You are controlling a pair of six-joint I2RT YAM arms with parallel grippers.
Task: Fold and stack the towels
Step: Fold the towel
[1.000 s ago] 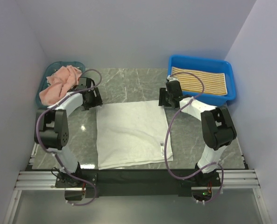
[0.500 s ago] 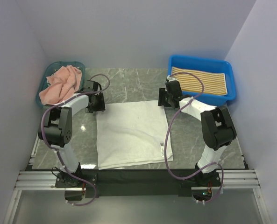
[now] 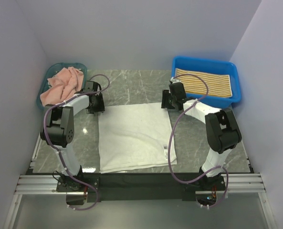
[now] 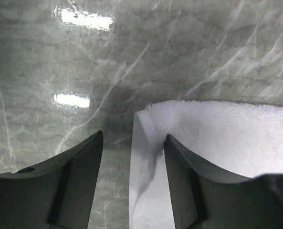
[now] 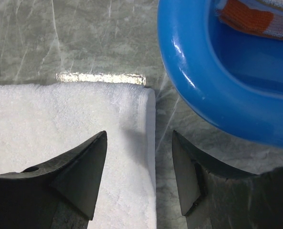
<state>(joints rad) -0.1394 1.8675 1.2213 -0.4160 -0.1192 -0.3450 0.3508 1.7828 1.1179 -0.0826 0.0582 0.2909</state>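
The white towel (image 3: 134,138) lies spread flat in the middle of the top view, on the table (image 3: 131,86), with no fold in it yet. My left gripper (image 3: 94,102) sits at its upper-left corner and my right gripper (image 3: 170,100) at its upper-right corner.

In the left wrist view my left gripper (image 4: 133,136) stands part open, the towel's corner between the jaws and nothing clamped. In the right wrist view my right gripper (image 5: 139,135) is likewise apart, straddling the towel's hemmed edge, one finger over cloth and the other over bare table, holding nothing.

I judge the task early: this towel has all its folding ahead, and I am only lining up to pinch both upper corners.

At upper left, the teal basket (image 3: 79,64) holds the pink towel (image 3: 60,86), crumpled and unfolded, so that one waits too. At upper right, the blue bin (image 3: 205,62) holds a striped towel (image 3: 205,82), yellow and white, lying flat and folded; that looks like the start of the stack.
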